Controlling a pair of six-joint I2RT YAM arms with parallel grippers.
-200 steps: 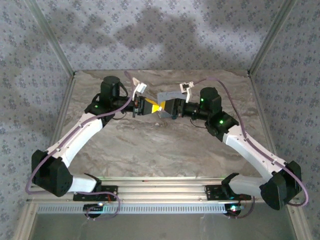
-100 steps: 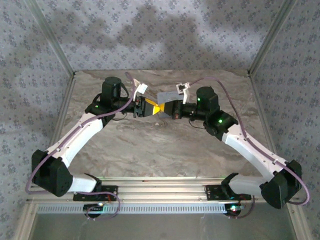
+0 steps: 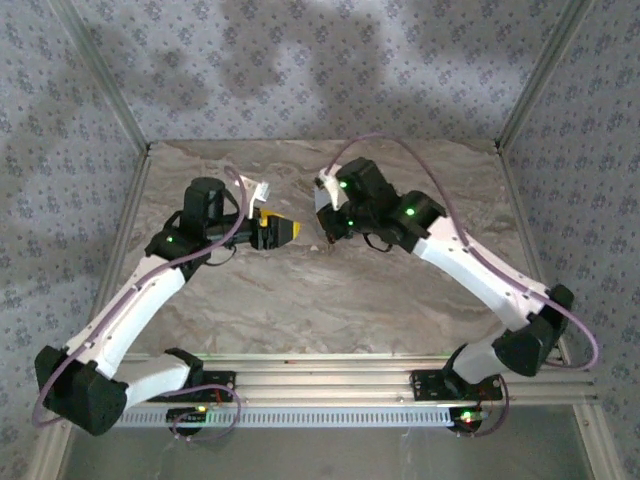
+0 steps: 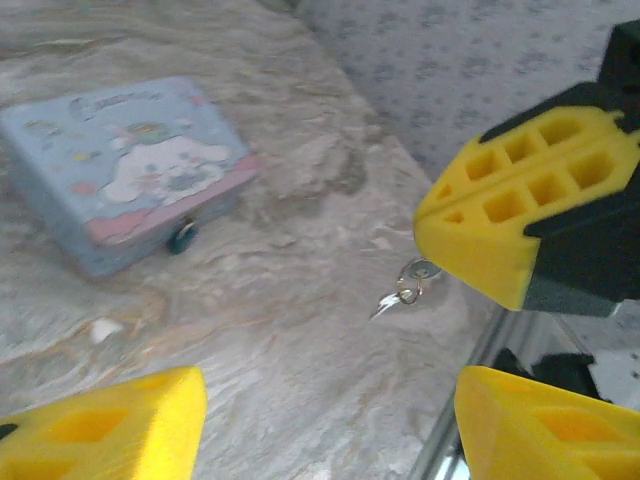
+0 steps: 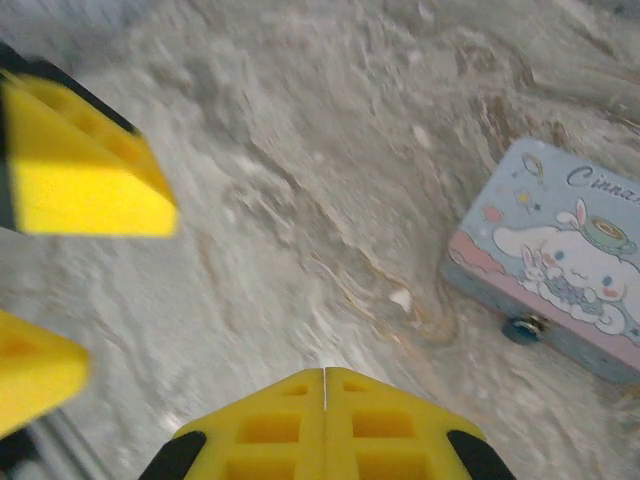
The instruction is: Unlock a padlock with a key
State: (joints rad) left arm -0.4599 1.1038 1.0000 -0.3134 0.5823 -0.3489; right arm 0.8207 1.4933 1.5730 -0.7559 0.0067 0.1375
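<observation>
The key (image 4: 405, 291), a small sliver on a ring, hangs at the tip of my right gripper (image 4: 438, 238), whose yellow fingers are pressed together on its top piece. Seen from the right wrist, that gripper (image 5: 325, 372) is shut with no gap. My left gripper (image 4: 330, 392) is open and empty, just left of the right gripper (image 3: 330, 228) in the top view (image 3: 297, 231). The padlock (image 4: 182, 237), tiny and dark blue, sits against the front of the pale blue tin (image 4: 125, 160). The padlock (image 5: 522, 328) lies well right of my shut fingers.
The cartoon-lidded tin (image 5: 560, 260) rests on the marble table (image 3: 330, 300), apart from both grippers. The left gripper's fingers (image 5: 80, 170) are at the left edge of the right wrist view. Patterned walls and a metal frame (image 3: 110, 90) enclose the table.
The left gripper let go, opened and drew back to the left. The right gripper shut on the key, and its arm swung up and left, covering the tin in the top view.
</observation>
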